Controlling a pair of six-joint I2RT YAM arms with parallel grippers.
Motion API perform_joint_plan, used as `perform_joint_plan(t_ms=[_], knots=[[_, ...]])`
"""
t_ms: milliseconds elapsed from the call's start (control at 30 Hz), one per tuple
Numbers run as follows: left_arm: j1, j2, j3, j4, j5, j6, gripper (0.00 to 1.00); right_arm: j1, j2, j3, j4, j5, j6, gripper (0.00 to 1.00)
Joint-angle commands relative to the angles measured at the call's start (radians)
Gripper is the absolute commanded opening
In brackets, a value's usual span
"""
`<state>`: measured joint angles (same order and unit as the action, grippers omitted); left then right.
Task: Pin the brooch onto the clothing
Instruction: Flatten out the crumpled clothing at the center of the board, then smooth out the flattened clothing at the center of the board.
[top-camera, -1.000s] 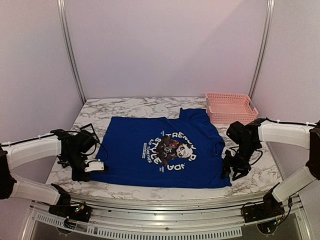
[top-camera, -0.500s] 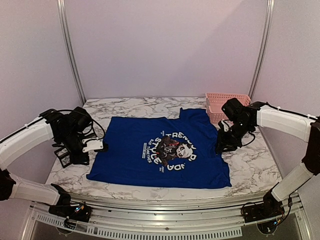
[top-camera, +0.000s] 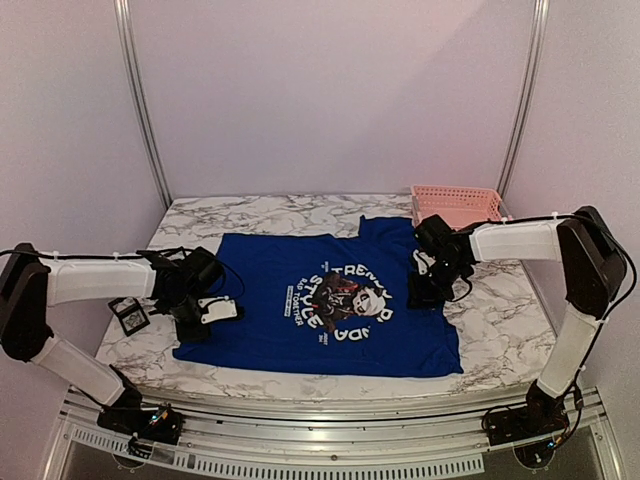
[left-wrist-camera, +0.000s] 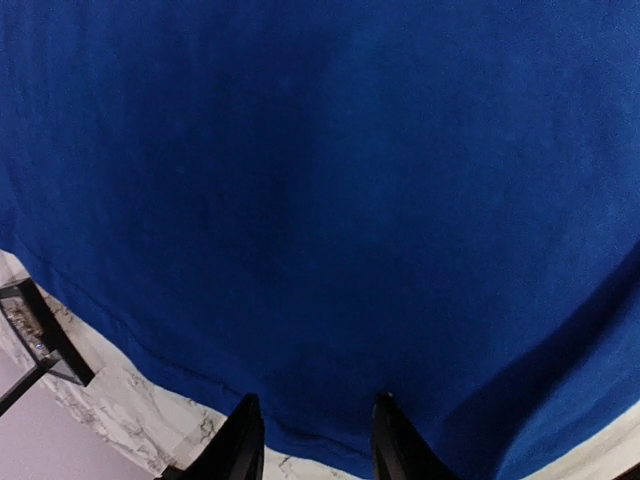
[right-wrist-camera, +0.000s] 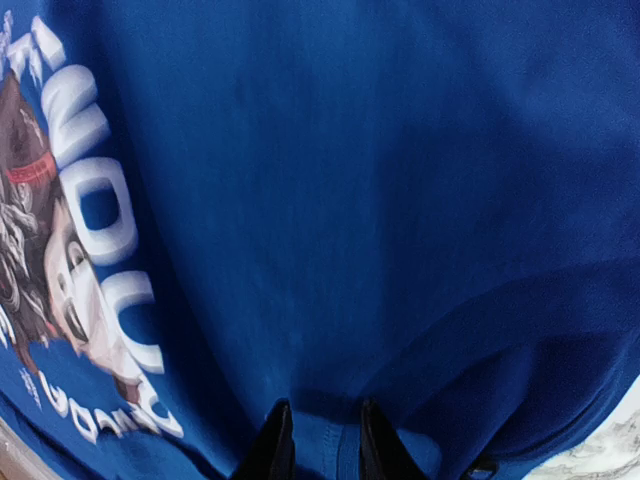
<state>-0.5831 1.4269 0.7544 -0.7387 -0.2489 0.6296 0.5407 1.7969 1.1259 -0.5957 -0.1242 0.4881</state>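
The left arm (top-camera: 95, 282) reaches low and inward; the left gripper (left-wrist-camera: 315, 445) hangs over the T-shirt (top-camera: 270, 270) at its edge, jaws spread, cloth flat beneath. The right gripper (right-wrist-camera: 320, 450) presses down on the shirt, the print (right-wrist-camera: 70, 250) to its left — jaws close together, cloth ridged between; gripped or not, I cannot tell.

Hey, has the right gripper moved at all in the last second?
Yes. The right gripper went from the T-shirt's near corner toward the pink basket and inward over the fabric.

T-shirt (top-camera: 260, 270): matt cloth | table (top-camera: 500, 330): glossy marble-look | basket (top-camera: 455, 203): plastic
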Motion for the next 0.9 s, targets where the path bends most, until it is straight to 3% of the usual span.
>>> perform_joint_plan(t_ms=[0, 233, 433, 633, 733, 867], knots=[[-0.068, -0.006, -0.091, -0.021, -0.066, 0.053, 0.38, -0.049, 0.09, -0.039, 0.003, 0.158, 0.057, 0.21], [-0.158, -0.008, -0.185, -0.106, -0.119, 0.018, 0.39, -0.143, 0.002, -0.102, 0.04, 0.188, 0.071, 0.22], [-0.161, -0.07, -0.124, -0.189, -0.077, 0.007, 0.39, -0.142, -0.021, 0.002, -0.024, 0.178, -0.026, 0.22], [-0.152, -0.075, 0.138, -0.233, 0.019, -0.018, 0.45, -0.132, -0.07, 0.147, 0.053, 0.08, -0.133, 0.25], [-0.121, 0.035, 0.317, -0.226, 0.067, -0.07, 0.45, -0.132, -0.037, 0.216, 0.133, 0.047, -0.163, 0.25], [-0.075, 0.188, 0.434, -0.167, 0.067, -0.11, 0.46, -0.131, 0.117, 0.325, 0.139, 0.109, -0.178, 0.26]])
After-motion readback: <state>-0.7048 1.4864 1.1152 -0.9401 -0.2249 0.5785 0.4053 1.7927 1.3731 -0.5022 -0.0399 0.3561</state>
